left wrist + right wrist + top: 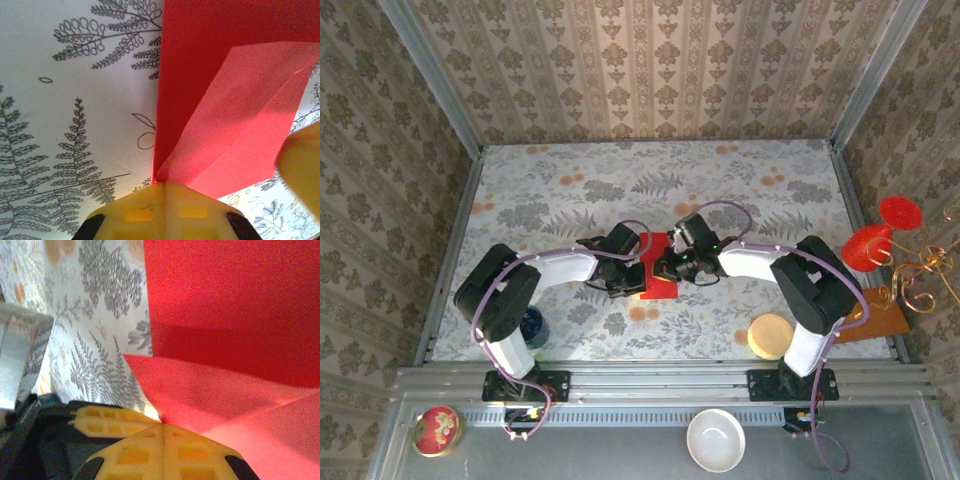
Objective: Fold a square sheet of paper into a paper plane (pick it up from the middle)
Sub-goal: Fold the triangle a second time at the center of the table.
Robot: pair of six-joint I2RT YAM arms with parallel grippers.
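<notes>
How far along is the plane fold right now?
Done: the red sheet carries at least one diagonal folded flap. In hand: the left gripper and right gripper are both shut on it from opposite sides. To do: it is no slim dart yet, with no two wings visible, so most folds likely remain.
</notes>
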